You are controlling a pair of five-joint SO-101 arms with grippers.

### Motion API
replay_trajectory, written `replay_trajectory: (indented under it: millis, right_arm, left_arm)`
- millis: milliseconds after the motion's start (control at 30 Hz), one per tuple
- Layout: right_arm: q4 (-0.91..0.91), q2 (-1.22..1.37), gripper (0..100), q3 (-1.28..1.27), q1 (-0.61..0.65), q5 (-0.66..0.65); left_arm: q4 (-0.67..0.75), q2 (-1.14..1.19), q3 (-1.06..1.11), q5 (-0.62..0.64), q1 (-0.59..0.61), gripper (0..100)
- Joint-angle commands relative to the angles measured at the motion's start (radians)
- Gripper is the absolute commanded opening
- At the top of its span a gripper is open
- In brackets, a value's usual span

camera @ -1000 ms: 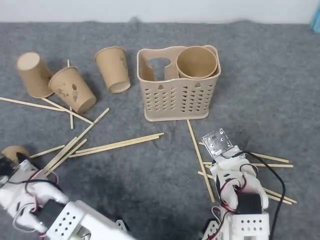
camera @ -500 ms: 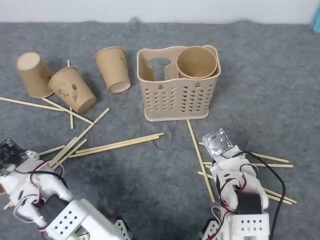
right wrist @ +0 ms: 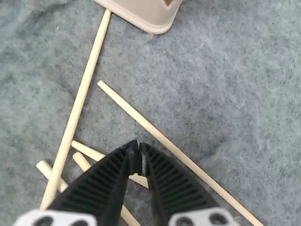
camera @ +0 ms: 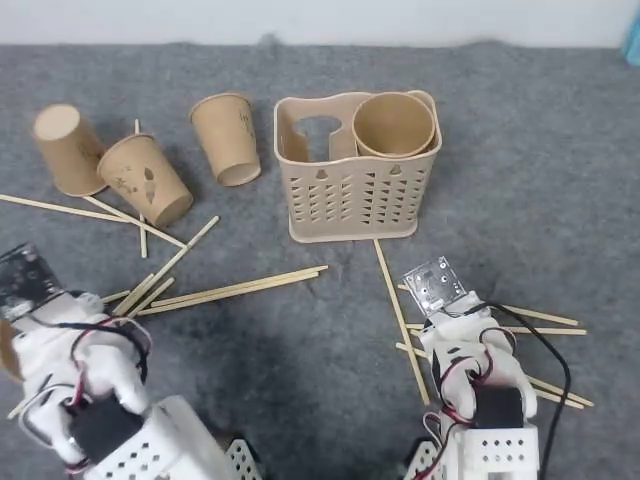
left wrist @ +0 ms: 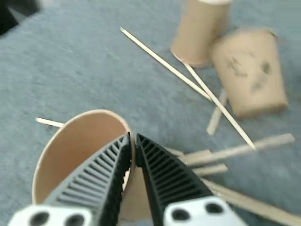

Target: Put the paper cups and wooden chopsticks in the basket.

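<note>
On grey carpet (camera: 300, 350), left fingers (left wrist: 103, 174) pinch a paper cup (left wrist: 70, 150) by its rim; right fingers (right wrist: 108, 181) closed, empty.

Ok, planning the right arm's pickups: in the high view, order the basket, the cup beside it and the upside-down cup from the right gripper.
1. Basket, straight ahead.
2. Cup beside the basket, on its left.
3. Upside-down cup, far back left.

Light: soft, even and fairly bright across the grey mat (camera: 560, 150).
Shadows: thin, pale ones hug the basket (camera: 350, 200) base and the lying paper cups (camera: 150, 180); the chopsticks (camera: 235, 287) cast hardly any.
Left wrist view: the near paper cup (left wrist: 75, 146) is shaded inside.
</note>
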State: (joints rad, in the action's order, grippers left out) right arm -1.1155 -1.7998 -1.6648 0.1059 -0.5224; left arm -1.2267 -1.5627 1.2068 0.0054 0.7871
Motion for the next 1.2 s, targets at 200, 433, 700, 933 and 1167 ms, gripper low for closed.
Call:
replay_trajectory:
  millis: [200,433,700,933,1167]
  right_arm:
    - [-0.01,-0.015,0.9,-0.014,0.005,-0.018]
    - [-0.01,-0.015,0.9,-0.014,0.004,-0.018]
    - [-0.008,-0.015,0.9,-0.014,0.005,-0.018]
    - [-0.005,-0.015,0.9,-0.015,0.005,-0.018]
    - [-0.002,-0.015,0.9,-0.015,0.005,-0.018]
  left_arm:
    - [-0.069,0.232,-0.101,-0.107,-0.153,1]
    - [-0.077,0.517,-0.231,-0.112,-0.258,1]
    - [-0.12,0.58,-0.417,-0.106,-0.416,1]
    - [-0.298,0.629,-0.766,-0.106,-0.548,1]
    - [-0.433,1.011,-1.236,-0.031,-0.58,1]
